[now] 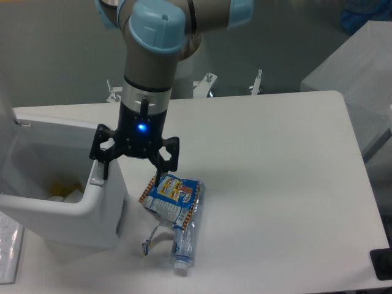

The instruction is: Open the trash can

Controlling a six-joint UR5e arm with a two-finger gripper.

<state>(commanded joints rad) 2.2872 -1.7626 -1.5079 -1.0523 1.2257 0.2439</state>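
1. Fixed camera, lower left of the frame: the trash can [61,208] sits with its mouth exposed, something yellow and white inside. The lid seems swung up at the far left edge, though it's mostly cropped.
2. Centre-left: the gripper [136,170] hangs over the can's right rim, jaws spread apart, gripping nothing. That's probably where the button sits.
3. Lower centre: a crushed plastic bottle [174,217] with a blue label lies on the white table [275,184], near the can, likely waiting to be binned.
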